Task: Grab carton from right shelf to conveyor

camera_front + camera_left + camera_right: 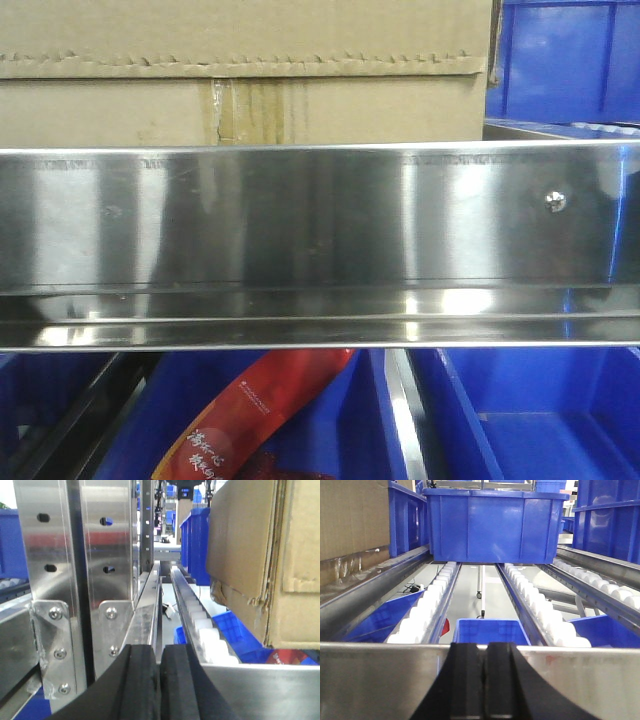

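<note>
- Right shelf [320,230]: the steel front rail spans the whole front view and hides the carton's lower face.
- Carton [240,70]: on the upper tier at the shelf's front edge, directly behind the rail, untouched.
- Blue bin [492,527]: across the white roller tracks, set back, right of the carton.
- Red packet [262,415]: in a lower-tier bin.
- Left gripper [160,680], right gripper [486,680]: pads pressed together, empty.
- Screw [556,201]: near the rail's right end.

Shelf [435,595] w/ roller tracks, shiny steel rail [300,230] across front, 1 screw [555,201]. Carton [240,70] sits on tier just behind rail, blue bin [570,60] behind rail too. Below rail: more bins [540,420], one w/ red packet [260,420].
</note>
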`<action>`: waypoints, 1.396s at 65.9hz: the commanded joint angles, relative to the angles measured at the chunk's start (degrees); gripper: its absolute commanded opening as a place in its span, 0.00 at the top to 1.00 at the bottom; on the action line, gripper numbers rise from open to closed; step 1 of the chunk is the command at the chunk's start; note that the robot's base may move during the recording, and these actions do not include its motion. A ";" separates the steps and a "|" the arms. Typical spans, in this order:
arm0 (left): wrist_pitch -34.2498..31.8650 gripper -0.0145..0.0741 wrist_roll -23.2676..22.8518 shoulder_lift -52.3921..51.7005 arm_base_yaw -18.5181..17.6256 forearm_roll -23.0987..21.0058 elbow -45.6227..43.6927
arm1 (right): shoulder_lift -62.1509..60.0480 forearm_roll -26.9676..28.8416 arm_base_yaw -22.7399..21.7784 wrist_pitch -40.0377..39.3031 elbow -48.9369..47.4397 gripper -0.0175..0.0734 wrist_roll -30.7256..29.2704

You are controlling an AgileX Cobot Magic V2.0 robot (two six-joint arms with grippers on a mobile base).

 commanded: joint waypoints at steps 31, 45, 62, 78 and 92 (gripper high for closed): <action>-5.86 0.81 0.15 -0.18 0.06 -0.49 -0.14 | -0.23 0.15 -0.12 -6.43 0.02 0.88 -0.20; -9.76 0.81 0.15 -0.18 0.06 -0.49 -3.01 | -0.23 0.64 -0.12 -12.37 -3.71 0.88 -0.20; 8.35 0.58 0.15 3.63 -0.68 -1.49 -22.05 | 4.35 0.64 -0.12 7.41 -25.17 0.75 -0.20; 9.95 0.45 0.15 11.27 -4.63 -1.98 -30.69 | 13.42 0.87 -0.12 7.59 -31.39 0.25 -0.20; 16.68 0.43 0.15 20.94 -6.92 -2.27 -38.42 | 19.38 2.26 -0.02 8.71 -36.08 0.20 -0.20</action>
